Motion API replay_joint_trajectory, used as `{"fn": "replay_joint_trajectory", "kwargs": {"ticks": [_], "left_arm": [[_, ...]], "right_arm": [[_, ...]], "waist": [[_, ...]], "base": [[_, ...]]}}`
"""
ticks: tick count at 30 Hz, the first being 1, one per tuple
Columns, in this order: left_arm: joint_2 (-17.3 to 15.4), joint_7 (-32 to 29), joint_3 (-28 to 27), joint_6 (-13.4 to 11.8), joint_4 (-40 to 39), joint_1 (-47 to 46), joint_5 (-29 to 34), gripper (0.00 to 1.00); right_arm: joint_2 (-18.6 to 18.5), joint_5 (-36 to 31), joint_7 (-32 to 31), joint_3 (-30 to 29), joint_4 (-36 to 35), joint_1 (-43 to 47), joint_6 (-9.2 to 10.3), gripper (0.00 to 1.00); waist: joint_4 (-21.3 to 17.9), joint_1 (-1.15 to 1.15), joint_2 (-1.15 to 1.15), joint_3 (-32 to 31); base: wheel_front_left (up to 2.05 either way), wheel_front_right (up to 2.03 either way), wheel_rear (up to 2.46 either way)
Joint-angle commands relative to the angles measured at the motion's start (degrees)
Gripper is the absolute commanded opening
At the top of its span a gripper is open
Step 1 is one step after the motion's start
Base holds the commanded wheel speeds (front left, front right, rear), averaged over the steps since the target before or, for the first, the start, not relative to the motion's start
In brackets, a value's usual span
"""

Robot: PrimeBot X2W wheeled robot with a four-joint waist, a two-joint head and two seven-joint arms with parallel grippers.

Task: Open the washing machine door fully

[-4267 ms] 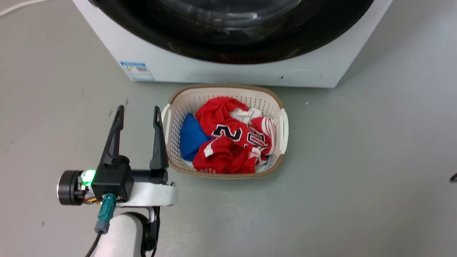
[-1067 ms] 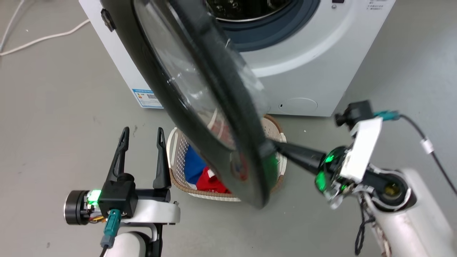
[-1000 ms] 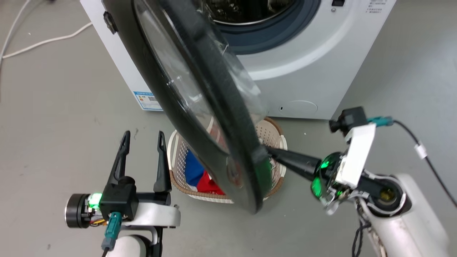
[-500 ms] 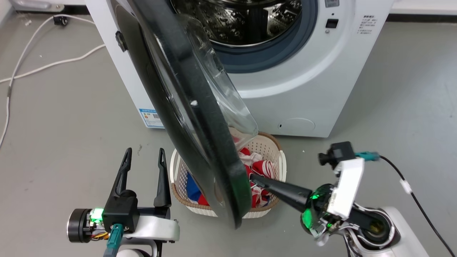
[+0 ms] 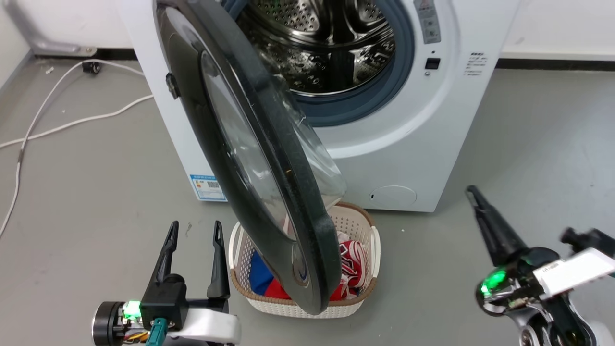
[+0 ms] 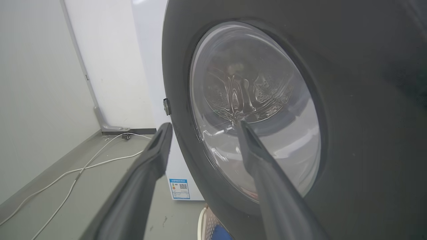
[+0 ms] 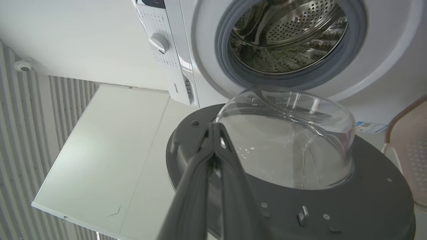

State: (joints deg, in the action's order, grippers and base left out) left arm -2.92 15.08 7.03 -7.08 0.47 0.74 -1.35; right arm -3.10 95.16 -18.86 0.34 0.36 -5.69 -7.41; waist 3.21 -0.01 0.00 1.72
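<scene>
The washing machine (image 5: 408, 144) is a white front-loader with its steel drum (image 5: 326, 48) exposed. The washing machine door (image 5: 240, 158), black-rimmed with a bulging glass bowl, stands swung out on its left hinge, roughly edge-on to me. My left gripper (image 5: 194, 227) is open at the lower left, just left of the door's lower edge and apart from it. In the left wrist view its open fingers (image 6: 202, 126) point at the door's outer face (image 6: 350, 133). My right gripper (image 5: 471, 191) is shut on nothing, well right of the door. The right wrist view has this gripper (image 7: 213, 128) before the door's inner side (image 7: 300, 206).
A white basket (image 5: 307, 307) of red and blue clothes sits on the floor under the door's lower edge, right in front of the machine. White cables (image 5: 72, 122) trail over the grey floor at the left. A wall runs behind the machine.
My right gripper has left the door's inner edge and drawn back to the right. The door has swung a little further out. The head camera has tilted up, showing more of the drum.
</scene>
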Motion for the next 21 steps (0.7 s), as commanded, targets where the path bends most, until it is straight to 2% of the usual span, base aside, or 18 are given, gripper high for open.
{"fn": "replay_joint_trajectory", "kwargs": {"ticks": [1, 6, 10, 12, 13, 15, 18, 20, 21], "left_arm": [[0.04, 0.14, -0.26, -0.03, 0.02, 0.71, 0.19, 1.00], [-0.12, 0.14, -0.80, 0.15, -0.29, 1.33, 0.68, 1.00], [-0.17, 0.14, -1.06, 0.19, -0.33, 1.70, 0.71, 1.00], [-0.18, 0.14, -1.14, 0.15, -0.39, 2.04, 0.78, 1.00], [-0.19, 0.14, -1.24, 0.09, -0.45, 2.23, 0.83, 1.00], [-0.17, 0.14, -1.21, 0.04, -0.55, 2.25, 0.92, 1.00], [-0.19, 0.14, -1.22, 0.13, -0.52, 2.17, 1.04, 1.00], [-0.18, 0.14, -1.20, 0.06, -0.37, 2.08, 1.07, 1.00], [-0.18, 0.14, -1.20, 0.06, -0.37, 2.08, 1.07, 1.00]], "right_arm": [[0.32, -3.00, 3.46, -0.56, -1.79, 1.69, -0.15, 0.00], [-1.02, -17.88, 18.02, -0.95, -4.37, 3.96, -0.15, 0.00], [-5.39, -37.16, 31.79, 2.41, -1.69, 4.91, -0.14, 0.00], [-7.06, -47.78, 33.78, 3.14, -0.70, 4.29, -0.15, 0.00], [-6.91, -53.67, 34.02, 1.60, -1.29, 3.65, -0.14, 0.00], [-4.49, -63.92, 34.00, -0.92, -3.85, 3.44, -0.15, 0.00], [-2.82, -78.19, 34.01, -2.87, -7.16, 5.03, -0.12, 0.00], [-1.88, -84.90, 34.02, -3.15, -7.82, 6.33, -0.07, 0.00], [-1.88, -84.90, 34.02, -3.15, -7.82, 6.33, -0.07, 0.00]], "waist": [[-0.64, 0.01, 0.00, -0.83], [-1.36, 0.01, 0.00, -1.51], [-1.72, 0.01, 0.00, -1.97], [-1.91, 0.01, 0.00, -2.15], [-2.03, 0.01, 0.00, -2.18], [-2.15, 0.01, 0.00, -2.16], [-2.06, 0.01, 0.00, -2.11], [-1.95, 0.01, 0.00, -2.13], [-1.95, 0.01, 0.00, -2.13]], "base": [[0.00, 0.00, 0.00], [0.00, 0.00, 0.00], [0.00, 0.00, 0.00], [0.00, 0.00, 0.00], [0.00, 0.00, 0.00], [0.00, 0.00, 0.00], [0.00, 0.00, 0.00], [0.00, 0.00, 0.00], [0.00, 0.00, 0.00]]}}
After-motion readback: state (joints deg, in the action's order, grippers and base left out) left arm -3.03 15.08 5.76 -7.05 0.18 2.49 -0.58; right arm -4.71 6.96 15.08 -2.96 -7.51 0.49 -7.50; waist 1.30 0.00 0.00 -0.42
